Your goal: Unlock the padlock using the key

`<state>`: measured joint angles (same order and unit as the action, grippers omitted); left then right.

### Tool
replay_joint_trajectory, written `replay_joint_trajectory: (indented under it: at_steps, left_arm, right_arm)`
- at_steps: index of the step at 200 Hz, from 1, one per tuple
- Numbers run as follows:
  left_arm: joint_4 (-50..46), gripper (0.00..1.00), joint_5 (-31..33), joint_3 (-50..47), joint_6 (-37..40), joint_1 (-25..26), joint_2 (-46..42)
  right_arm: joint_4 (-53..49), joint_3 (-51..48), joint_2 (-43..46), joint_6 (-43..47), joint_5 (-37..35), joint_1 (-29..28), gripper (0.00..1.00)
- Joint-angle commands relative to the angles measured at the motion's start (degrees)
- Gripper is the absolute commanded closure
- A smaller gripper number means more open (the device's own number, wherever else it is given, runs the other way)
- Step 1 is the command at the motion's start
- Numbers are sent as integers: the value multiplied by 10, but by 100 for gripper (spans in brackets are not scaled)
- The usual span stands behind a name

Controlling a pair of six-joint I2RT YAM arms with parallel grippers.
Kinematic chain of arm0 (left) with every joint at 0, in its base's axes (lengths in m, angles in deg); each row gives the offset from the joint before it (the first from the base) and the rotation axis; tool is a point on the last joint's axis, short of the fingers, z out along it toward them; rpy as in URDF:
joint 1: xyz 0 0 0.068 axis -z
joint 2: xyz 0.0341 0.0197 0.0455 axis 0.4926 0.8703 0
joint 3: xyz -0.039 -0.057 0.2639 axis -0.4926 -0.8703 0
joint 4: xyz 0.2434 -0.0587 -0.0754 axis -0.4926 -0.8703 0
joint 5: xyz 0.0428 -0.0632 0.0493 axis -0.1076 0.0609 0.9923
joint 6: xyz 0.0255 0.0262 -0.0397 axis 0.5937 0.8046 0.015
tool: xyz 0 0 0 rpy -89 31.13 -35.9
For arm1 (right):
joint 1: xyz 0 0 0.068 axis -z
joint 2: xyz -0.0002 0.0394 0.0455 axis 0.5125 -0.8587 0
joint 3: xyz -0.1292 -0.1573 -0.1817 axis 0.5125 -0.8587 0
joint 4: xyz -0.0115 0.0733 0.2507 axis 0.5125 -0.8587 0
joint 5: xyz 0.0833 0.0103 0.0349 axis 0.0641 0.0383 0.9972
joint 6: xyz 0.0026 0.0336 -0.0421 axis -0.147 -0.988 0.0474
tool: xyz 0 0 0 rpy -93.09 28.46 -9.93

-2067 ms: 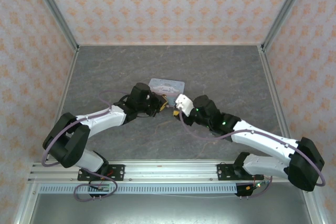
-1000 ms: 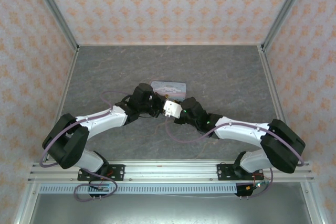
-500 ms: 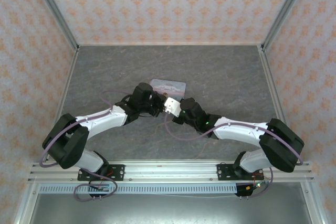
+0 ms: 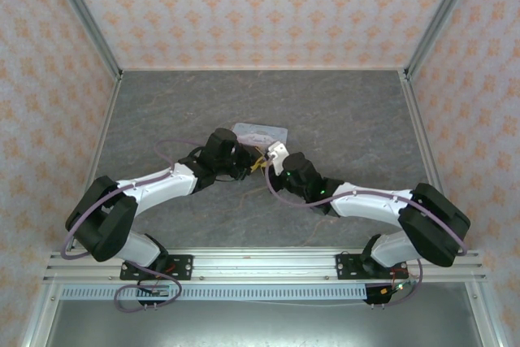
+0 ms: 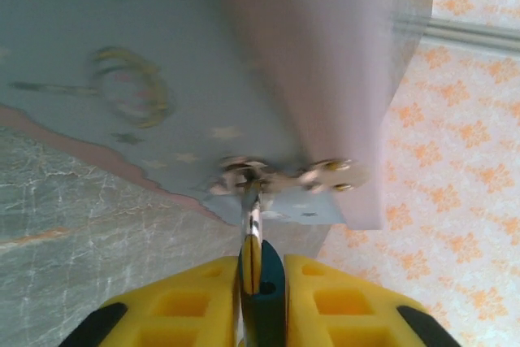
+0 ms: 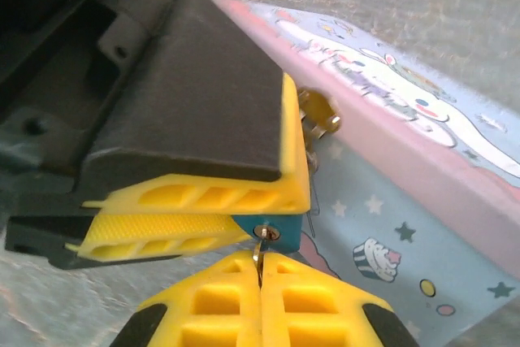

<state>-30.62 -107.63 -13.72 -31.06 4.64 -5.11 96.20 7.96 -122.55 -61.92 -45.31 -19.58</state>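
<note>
Left gripper (image 5: 260, 272) from 9 o'clock clamps padlock (image 6: 273, 224) at tin's (image 6: 390, 201) 6 o'clock edge, steadying it on the hasp | right gripper (image 6: 260, 272) from 4 o'clock pinches key (image 6: 259, 253), tip at keyhole, likely set up for a twist.

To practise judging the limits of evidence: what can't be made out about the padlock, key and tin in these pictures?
1. Left wrist view: the padlock is cut off by the bottom edge, inside the left gripper; tin blurred.
2. Right wrist view: the key is mostly buried in the right gripper; the left fingers hide the padlock's top.
3. Top view: padlock and key too small, covered by both grippers.
</note>
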Motion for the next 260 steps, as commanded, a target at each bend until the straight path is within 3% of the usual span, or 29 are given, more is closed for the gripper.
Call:
replay_joint_trajectory:
  at_steps: [1,33,85,116,150,173,216,260]
  left_arm:
    - [-22,72,20,-1,16,7,8]
    - [-26,57,31,-7,24,6,17]
    - [-82,46,54,-7,58,-6,-9]
    - [-122,41,69,-6,86,-31,-34]
    - [-179,33,98,3,135,-68,-60]
    - [-176,28,87,5,159,-101,-58]
    - [-167,25,66,44,221,-126,-18]
    - [-166,24,52,95,268,-129,48]
  right_arm:
    - [53,-23,-9,-132,29,21,100]
    - [61,-43,-24,-172,50,34,100]
    - [100,-80,-42,-273,90,62,100]
    - [138,-100,-63,-363,147,96,100]
    - [146,-105,-84,-397,178,119,100]
    - [141,-110,-84,-403,181,132,82]
    - [62,-100,-26,-340,166,143,60]
    - [141,-93,-22,-318,248,165,35]
